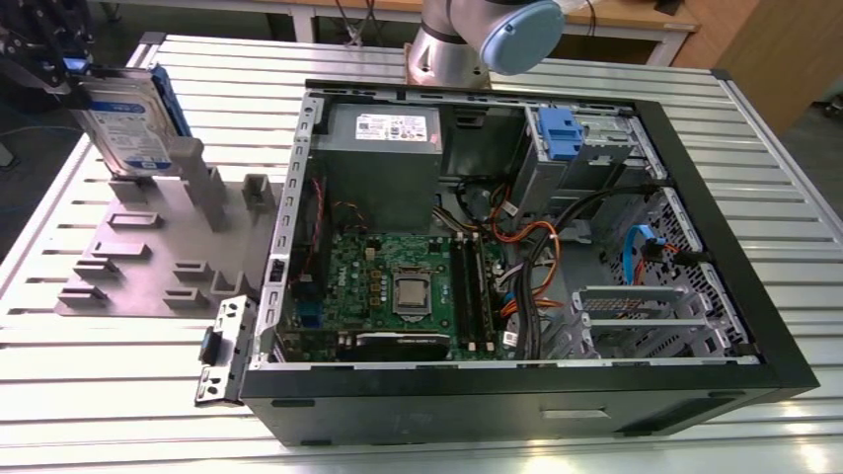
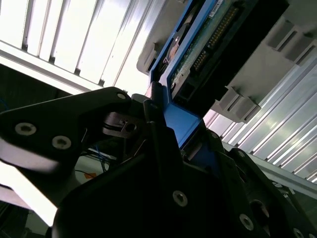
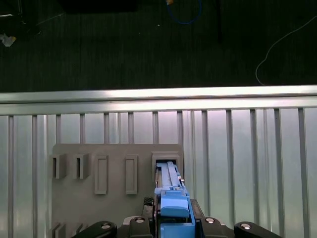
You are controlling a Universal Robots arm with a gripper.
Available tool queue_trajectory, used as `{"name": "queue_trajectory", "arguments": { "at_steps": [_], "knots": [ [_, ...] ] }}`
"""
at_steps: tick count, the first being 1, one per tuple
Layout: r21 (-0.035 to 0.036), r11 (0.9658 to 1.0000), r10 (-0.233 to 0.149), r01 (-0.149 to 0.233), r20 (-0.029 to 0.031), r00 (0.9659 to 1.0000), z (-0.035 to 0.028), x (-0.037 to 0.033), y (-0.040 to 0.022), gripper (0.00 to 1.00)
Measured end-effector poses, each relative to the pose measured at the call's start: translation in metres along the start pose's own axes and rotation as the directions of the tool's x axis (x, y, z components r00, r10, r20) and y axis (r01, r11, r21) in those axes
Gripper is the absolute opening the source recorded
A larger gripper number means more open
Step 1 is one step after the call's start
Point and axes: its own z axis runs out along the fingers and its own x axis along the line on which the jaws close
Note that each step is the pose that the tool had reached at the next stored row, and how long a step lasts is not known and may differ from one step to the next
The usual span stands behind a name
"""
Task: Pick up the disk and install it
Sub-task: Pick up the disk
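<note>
Disk (image 1: 129,123) hangs on edge straight out from the gripper (image 3: 173,220), which pinches its blue frame (image 3: 174,206), long axis pointing away from the wrist at the grey rack (image 1: 145,267), computer case (image 1: 737,272) well off to the gripper's side.

The disk (image 1: 129,123) stands upright at the far end of the holder plate (image 1: 145,272); this plate lies on the table (image 1: 118,395), at the exterior view's left of the computer case (image 1: 527,400).

The claw (image 1: 75,76) gripping the disk (image 1: 125,123) runs off the exterior view's left
</note>
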Motion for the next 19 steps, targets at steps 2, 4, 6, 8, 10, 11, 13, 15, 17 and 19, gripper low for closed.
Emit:
{"name": "queue_trajectory", "arguments": {
  "at_steps": [2,4,6,8,10,11,13,15,17,19],
  "knots": [
    [0.0001,1.0000,0.000,0.000,0.0001,1.0000,-0.0001,0.0000,0.0000,0.37],
    [-0.0002,1.0000,0.000,0.000,-0.0001,1.0000,-0.0003,0.0000,0.0000,0.37],
    [-0.0002,1.0000,0.000,0.000,-0.0001,1.0000,-0.0003,0.0000,0.0000,0.37],
    [-0.0001,1.0000,0.000,0.000,0.0000,1.0000,-0.0003,0.0000,0.0000,0.37],
    [-0.0002,1.0000,0.000,0.000,-0.0001,1.0000,-0.0004,0.0000,0.0000,0.37],
    [-0.0002,1.0000,0.000,0.000,-0.0001,1.0000,-0.0004,0.0000,0.0000,0.37],
    [-0.0002,1.0000,0.000,0.000,-0.0001,1.0000,-0.0047,0.0000,0.0001,0.37],
    [-0.0001,1.0000,0.000,0.000,-0.0001,1.0000,-0.0152,-0.0001,0.0002,0.37],
    [-0.0003,1.0000,0.000,0.000,-0.0015,1.0000,-0.0153,0.0000,0.0002,0.37],
    [-0.0003,1.0000,0.000,0.000,-0.0027,1.0000,-0.0155,0.0000,0.0003,0.37]
  ]
}}
